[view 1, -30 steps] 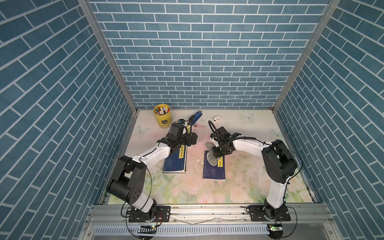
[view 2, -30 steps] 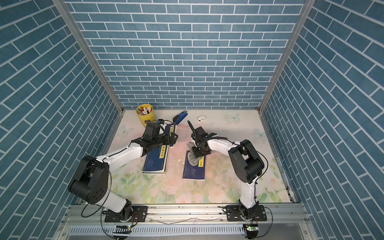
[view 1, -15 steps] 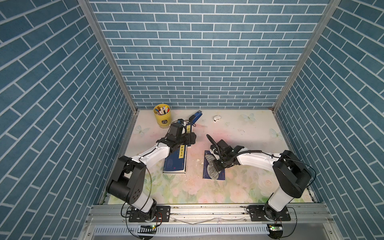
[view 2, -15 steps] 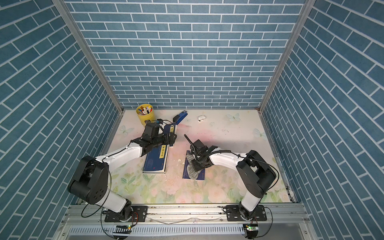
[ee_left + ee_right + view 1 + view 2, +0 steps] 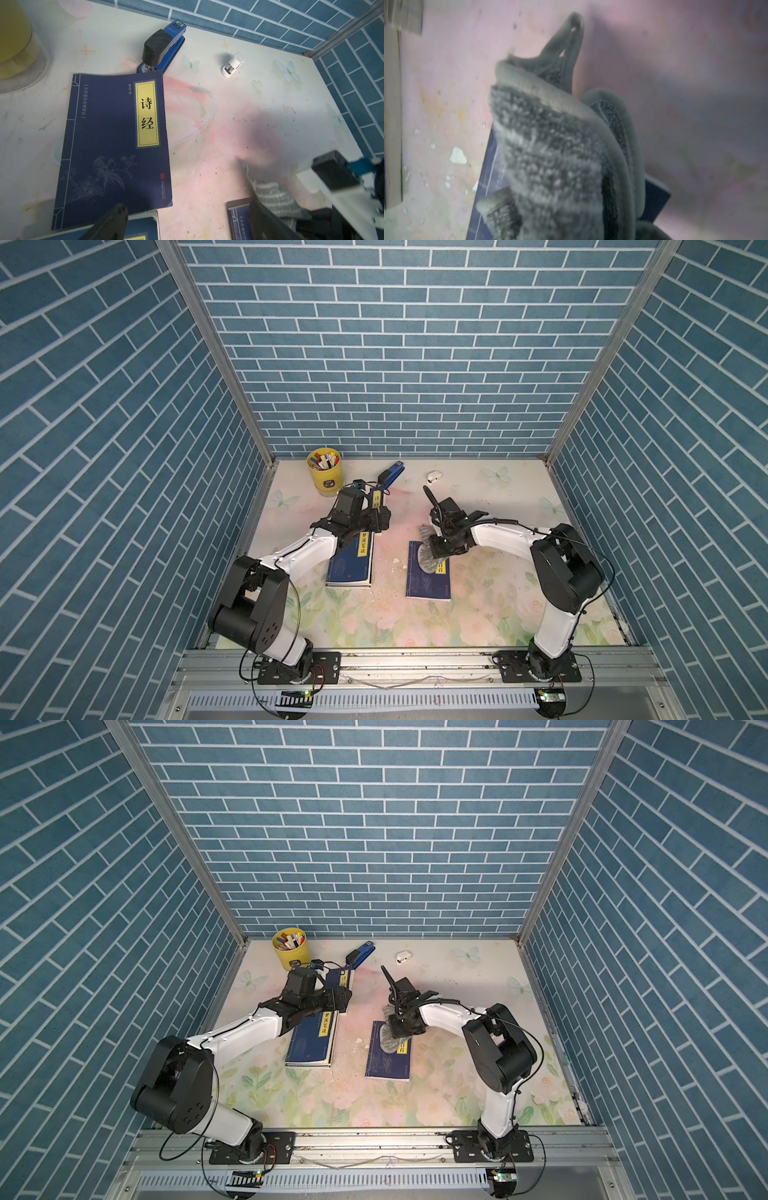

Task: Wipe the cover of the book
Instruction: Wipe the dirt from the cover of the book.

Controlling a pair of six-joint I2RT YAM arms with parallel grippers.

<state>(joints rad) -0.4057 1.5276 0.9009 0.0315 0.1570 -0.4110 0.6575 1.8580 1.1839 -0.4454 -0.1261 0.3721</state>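
grey nubbly cloth point(image 5: 550, 155) on book point(image 5: 429, 587), right end effector point(image 5: 443, 549) gripping; left end effector point(image 5: 376, 521) wide.

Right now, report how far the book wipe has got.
Done: the grey cloth is picked up and down on the right-hand book. In hand: the right fingers are shut on the cloth, pressing it on the cover's far end. To do: the near half shows bare; whether it has been wiped cannot be told. The left fingers stand open above the other books, holding nothing.
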